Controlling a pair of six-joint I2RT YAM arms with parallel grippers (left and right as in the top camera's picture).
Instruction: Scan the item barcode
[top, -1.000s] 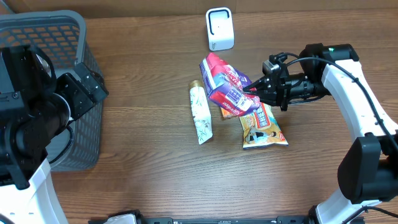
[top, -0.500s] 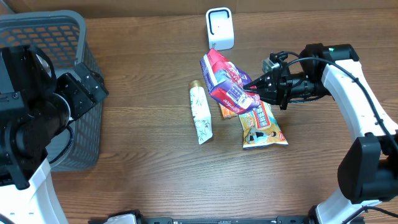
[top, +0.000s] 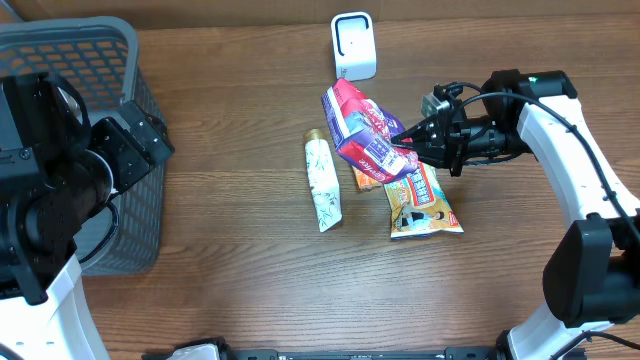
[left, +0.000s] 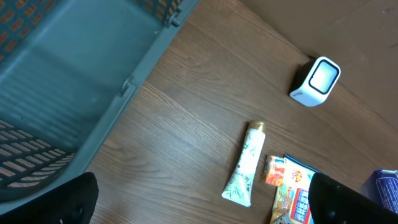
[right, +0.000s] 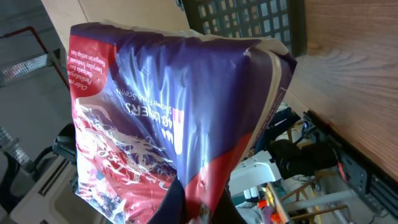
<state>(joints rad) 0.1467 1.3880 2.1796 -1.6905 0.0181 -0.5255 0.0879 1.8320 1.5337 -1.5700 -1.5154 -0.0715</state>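
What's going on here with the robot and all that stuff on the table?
The right tool is shut on a red and purple bag, holding it over the packets on the table, not far from the white scanner. A tube lies beside them, untouched. The left tool sits open by the grey basket, holding nothing.

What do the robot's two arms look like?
Both arms have smooth white shells on the long links and bulky black joints. The right arm carries a small green light by its upper joint; the right end effector is black, with thin black cables looping over it. The left arm shows mostly black housings, and the left end effector is black too.
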